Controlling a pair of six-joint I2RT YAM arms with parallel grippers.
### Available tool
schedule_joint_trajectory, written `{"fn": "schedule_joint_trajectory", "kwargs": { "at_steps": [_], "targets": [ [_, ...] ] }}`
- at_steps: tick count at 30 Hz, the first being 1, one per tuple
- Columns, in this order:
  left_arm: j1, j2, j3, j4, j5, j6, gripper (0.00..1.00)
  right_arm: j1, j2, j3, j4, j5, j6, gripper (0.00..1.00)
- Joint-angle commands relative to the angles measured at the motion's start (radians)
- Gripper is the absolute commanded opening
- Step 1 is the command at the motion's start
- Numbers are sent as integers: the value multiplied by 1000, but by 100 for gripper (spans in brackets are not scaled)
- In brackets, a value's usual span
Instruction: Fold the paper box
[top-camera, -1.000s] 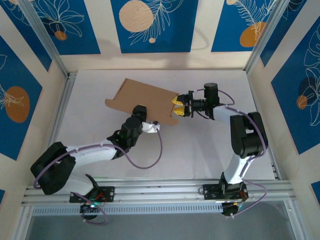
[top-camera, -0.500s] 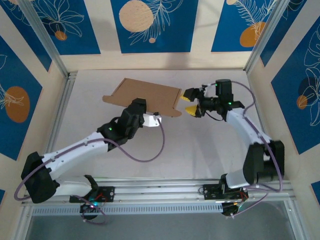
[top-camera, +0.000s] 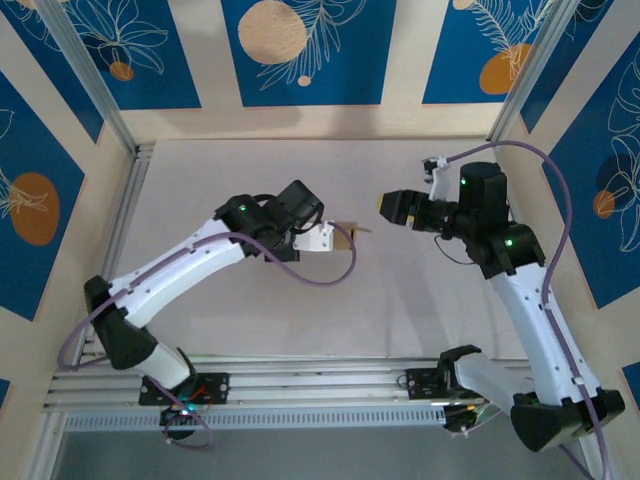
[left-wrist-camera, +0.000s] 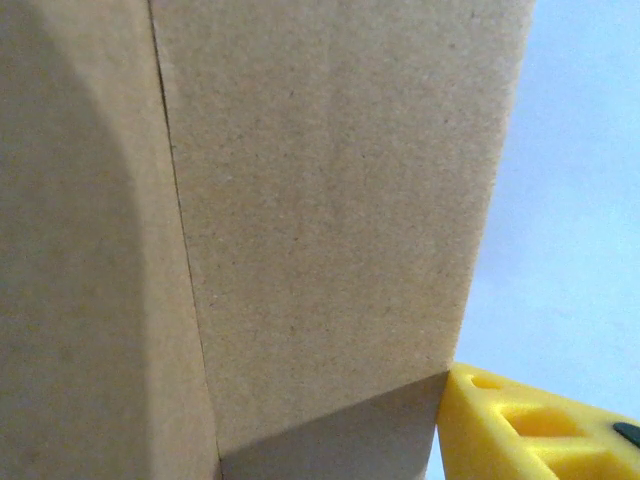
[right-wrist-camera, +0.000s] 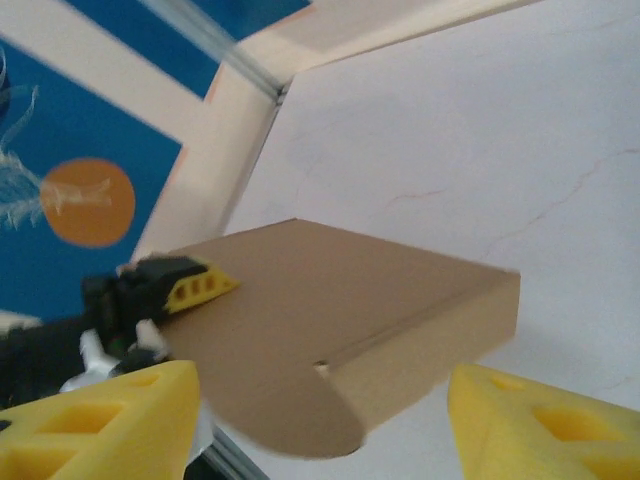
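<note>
White table (top-camera: 400, 290) beneath paper box (right-wrist-camera: 340, 290)

No writing, label, brand, number or sign can be read anywhere. The paper box (right-wrist-camera: 350, 300) is plain brown cardboard with no print, and the blue wall panels (top-camera: 330, 70) carry only drawn leaves and orange discs, no letters.
</note>
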Motion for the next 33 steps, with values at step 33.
{"fn": "schedule_joint_trajectory", "kwargs": {
  "at_steps": [33],
  "targets": [
    [81,360,240,-166,407,-98,50,58,142,-120,-131,85,-856,53]
  ]
}}
